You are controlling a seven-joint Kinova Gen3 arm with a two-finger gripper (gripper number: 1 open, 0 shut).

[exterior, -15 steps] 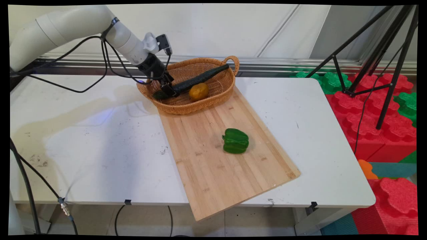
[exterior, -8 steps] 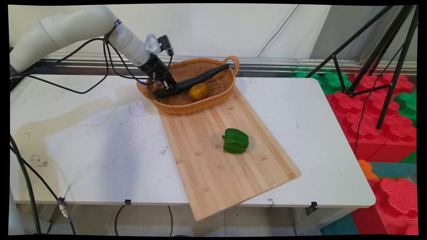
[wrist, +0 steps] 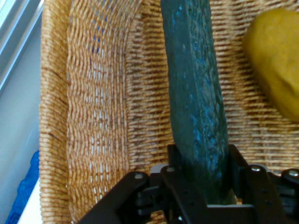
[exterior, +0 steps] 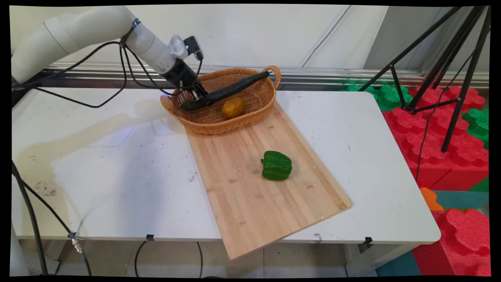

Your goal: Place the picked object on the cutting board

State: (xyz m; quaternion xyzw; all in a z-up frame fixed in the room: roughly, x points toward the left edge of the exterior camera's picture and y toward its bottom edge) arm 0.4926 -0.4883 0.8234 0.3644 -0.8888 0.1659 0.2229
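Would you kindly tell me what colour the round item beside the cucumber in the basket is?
Yellow-orange; the round item shows best in the main view.

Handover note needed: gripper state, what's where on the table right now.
Gripper: jaws shut on the cucumber near one end, inside the wicker basket.
Cucumber: long and dark green, far end resting on the basket rim by the handle.
Yellow fruit: in the basket beside the cucumber.
Green bell pepper: lying on the wooden cutting board, away from the gripper.
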